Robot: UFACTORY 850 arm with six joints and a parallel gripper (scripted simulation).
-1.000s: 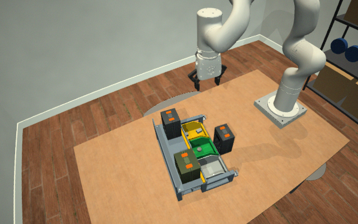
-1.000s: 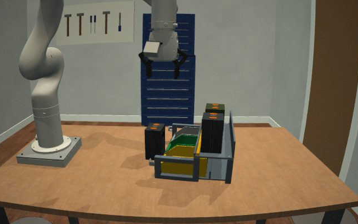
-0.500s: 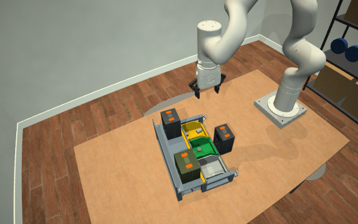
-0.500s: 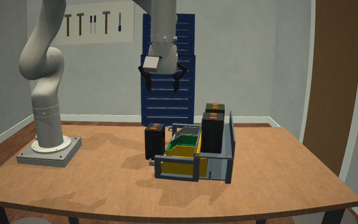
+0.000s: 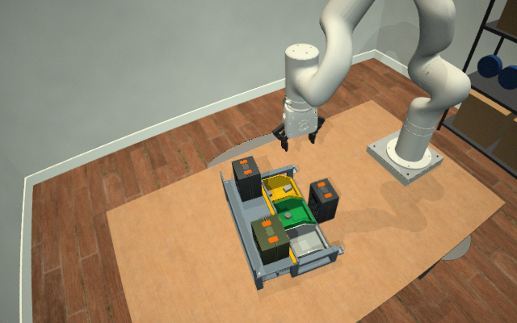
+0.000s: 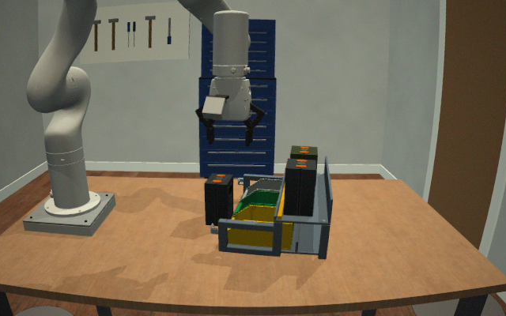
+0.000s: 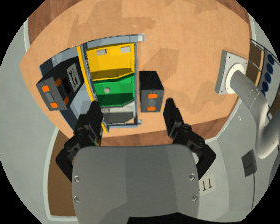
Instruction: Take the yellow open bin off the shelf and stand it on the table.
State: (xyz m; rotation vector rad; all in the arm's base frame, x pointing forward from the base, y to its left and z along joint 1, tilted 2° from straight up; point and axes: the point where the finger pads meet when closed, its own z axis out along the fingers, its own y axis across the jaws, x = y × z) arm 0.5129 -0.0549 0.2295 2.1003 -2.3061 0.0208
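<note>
The yellow open bin (image 5: 282, 188) sits in the grey shelf frame (image 5: 271, 226), at the end of the row nearest the arm, with two small grey parts in it. It also shows in the exterior view (image 6: 260, 226) and in the wrist view (image 7: 111, 63). A green bin (image 5: 293, 213) and a grey bin (image 5: 306, 243) stand beside it in the same row. My gripper (image 5: 298, 143) hangs open and empty high above the table, beyond the shelf's yellow end; it also shows in the exterior view (image 6: 230, 136) and the wrist view (image 7: 131, 119).
A black box (image 5: 246, 178) and an olive box (image 5: 271, 240) stand on the shelf behind the bins. Another black box (image 5: 324, 199) stands on the table right beside the green bin. The arm's base (image 5: 405, 157) is at the table's far right.
</note>
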